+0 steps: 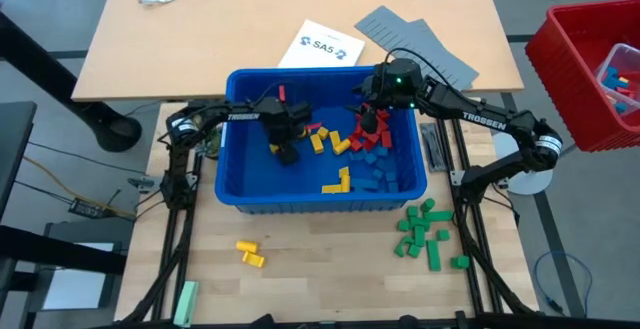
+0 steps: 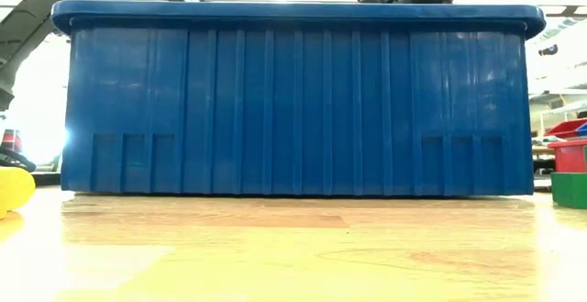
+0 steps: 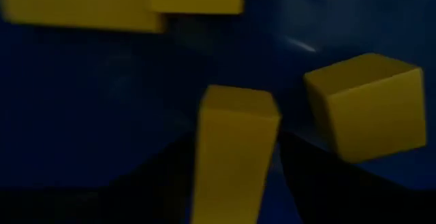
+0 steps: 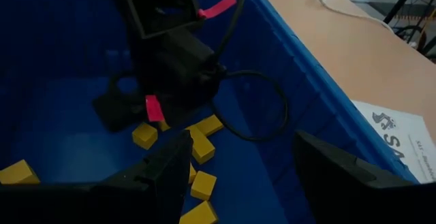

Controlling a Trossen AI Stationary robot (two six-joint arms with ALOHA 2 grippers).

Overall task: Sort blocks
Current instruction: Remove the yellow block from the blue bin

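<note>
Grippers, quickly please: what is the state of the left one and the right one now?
Left gripper: closing on a small yellow plastic block, low inside the blue plastic bin.
Right gripper: open, holding nothing, above the bin.

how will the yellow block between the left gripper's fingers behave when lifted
The yellow block looks like rigid plastic with flat faces, so probably stiff and unlikely to roll. Lying flat between the left gripper's dark fingers, it may shift if nudged.

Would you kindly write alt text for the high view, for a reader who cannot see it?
Both arms reach into a blue bin holding red, blue and yellow blocks; the left gripper is in its left part, the right gripper over the red blocks. In front of the bin, on the table, lie green blocks and two yellow blocks.
</note>
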